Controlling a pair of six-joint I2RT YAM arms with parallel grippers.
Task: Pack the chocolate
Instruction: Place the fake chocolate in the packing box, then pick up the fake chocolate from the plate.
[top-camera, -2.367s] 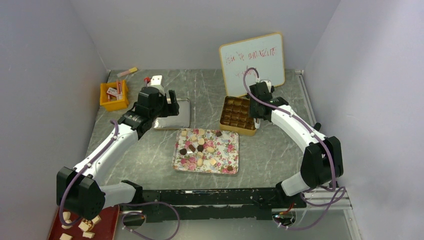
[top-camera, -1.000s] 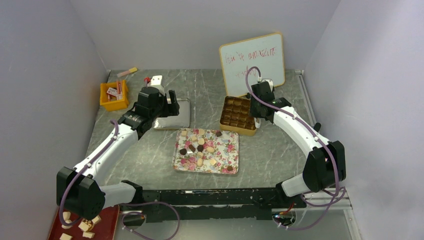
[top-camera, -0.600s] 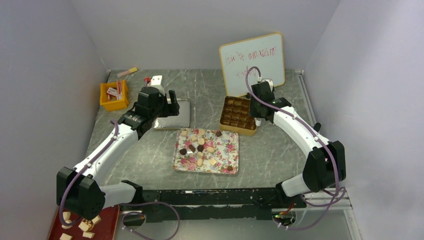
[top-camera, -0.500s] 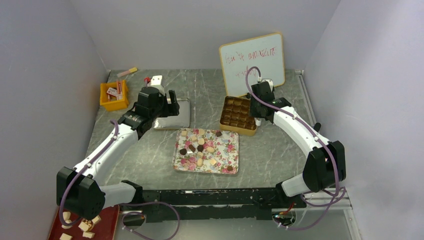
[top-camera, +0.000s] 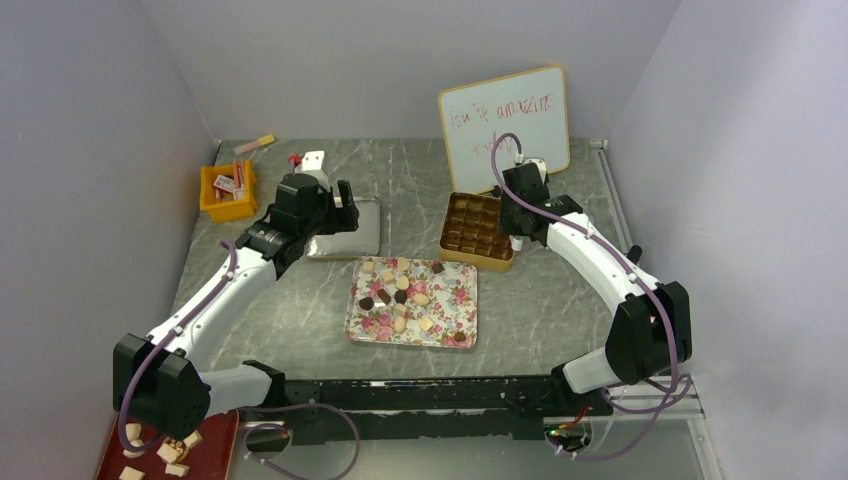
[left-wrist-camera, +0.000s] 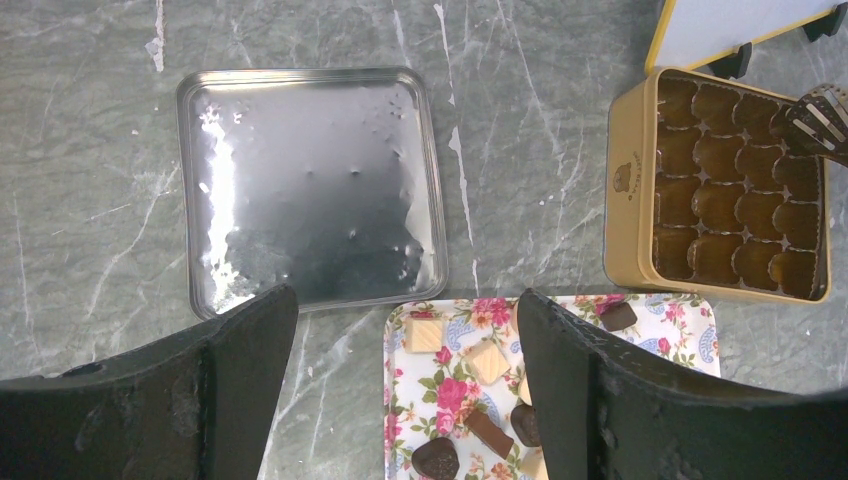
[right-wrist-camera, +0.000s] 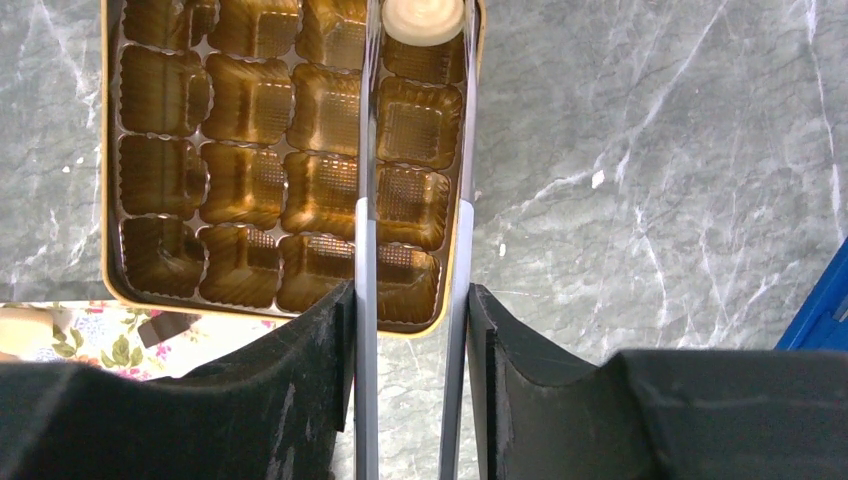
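One cream-white chocolate (right-wrist-camera: 425, 20) is pinched in tongs (right-wrist-camera: 366, 250) clenched by the right end effector (right-wrist-camera: 412, 295), at an edge cell of the gold box (right-wrist-camera: 110, 150) in front of the whiteboard. Released off-centre, it could be left tilted on the cell's rim. The left end effector (left-wrist-camera: 405, 300) is seen released, empty.

Grey-green marbled desk (top-camera: 540, 310), white veins, centre frame. Plain matte lavender-grey enclosure: wall at frame left (top-camera: 90, 150), wall along frame top (top-camera: 350, 60), wall at frame right (top-camera: 750, 200). Light soft, even.
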